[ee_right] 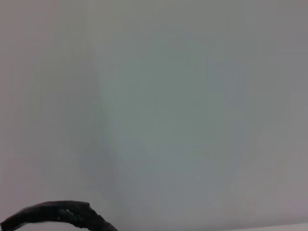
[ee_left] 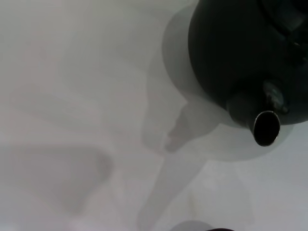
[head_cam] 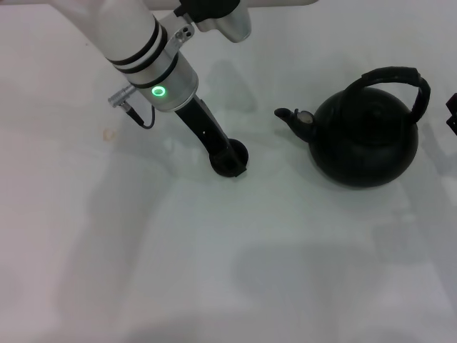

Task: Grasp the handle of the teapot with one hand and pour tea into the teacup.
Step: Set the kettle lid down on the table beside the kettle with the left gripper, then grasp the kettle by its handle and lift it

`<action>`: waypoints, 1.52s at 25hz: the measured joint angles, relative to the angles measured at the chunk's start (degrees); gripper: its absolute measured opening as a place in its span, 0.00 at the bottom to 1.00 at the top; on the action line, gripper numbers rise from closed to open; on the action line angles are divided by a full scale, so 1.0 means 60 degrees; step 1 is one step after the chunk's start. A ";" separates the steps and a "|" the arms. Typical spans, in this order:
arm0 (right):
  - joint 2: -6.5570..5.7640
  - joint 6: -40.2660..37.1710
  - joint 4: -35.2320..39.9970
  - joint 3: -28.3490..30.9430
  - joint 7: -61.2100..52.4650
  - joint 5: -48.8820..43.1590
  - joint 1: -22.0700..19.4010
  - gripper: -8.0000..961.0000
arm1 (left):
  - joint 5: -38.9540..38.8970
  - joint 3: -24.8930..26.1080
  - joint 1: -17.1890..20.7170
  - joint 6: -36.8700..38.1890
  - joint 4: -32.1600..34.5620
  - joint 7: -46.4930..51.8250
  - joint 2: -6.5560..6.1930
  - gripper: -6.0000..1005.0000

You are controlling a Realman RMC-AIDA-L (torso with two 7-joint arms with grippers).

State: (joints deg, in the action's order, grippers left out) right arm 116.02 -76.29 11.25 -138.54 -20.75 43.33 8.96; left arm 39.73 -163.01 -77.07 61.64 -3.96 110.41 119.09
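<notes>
Two arms: only the left one shows at length, reaching in from the top left of the head view; the right shows just as a dark sliver at the right edge.
Left gripper (head_cam: 230, 163): down at the table (head_cam: 214, 271) surface, its black fingers at the teacup (head_cam: 236, 153), well left of the teapot's spout.
Left claw state: it seems to be pinching the teacup's rim, though black fingers against a black cup make this hard to be sure of.
Left arm body: white sleeve with two black bands, a silver cuff with a lit green ring (head_cam: 158, 91), and a small grey connector with a black cable beside it.
Right gripper (head_cam: 452, 114): at the far right edge of the head view, just beside the teapot's handle and apart from it; I cannot tell whether its claw is spread or pressed together.
Teapot (head_cam: 364, 139): round matte black pot standing upright on the table, right of centre, spout pointing toward the left arm.
Handle (head_cam: 395, 77): thick black hoop raised over the pot's top, free of any grip; a piece of it arcs across the corner of the right wrist view (ee_right: 57, 214).
Spout (ee_left: 265, 127): seen end-on in the left wrist view, an open dark mouth with a pale metal rim, the pot's belly (ee_left: 231, 53) behind it.
Table: plain white, softly shadowed under arm and pot.
</notes>
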 joint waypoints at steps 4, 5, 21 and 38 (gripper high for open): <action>0.0000 0.0000 0.0000 -0.0002 0.0000 0.0000 0.0000 0.91 | 0.0008 -0.0002 -0.0021 0.0053 0.0002 0.0004 0.0001 0.69; 0.0000 0.0000 0.0000 -0.0002 0.0000 0.0000 -0.0001 0.91 | 0.0007 -0.0002 -0.0025 0.0063 0.0002 0.0008 -0.0004 0.70; 0.0000 0.0000 -0.0046 0.0005 0.0001 0.0000 0.0014 0.91 | -0.0281 0.0049 -0.0362 0.0166 -0.0078 -0.0122 -0.0059 0.77; -0.0010 0.0044 -0.0104 0.0019 0.0001 0.0099 -0.0049 0.91 | -0.2753 0.0009 -0.0499 0.0168 -0.0499 -0.2284 -0.0095 0.77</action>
State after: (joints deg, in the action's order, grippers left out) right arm 115.96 -76.03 10.63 -138.42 -20.74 43.92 8.67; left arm 23.22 -162.95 -80.07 62.65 -6.96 96.70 118.52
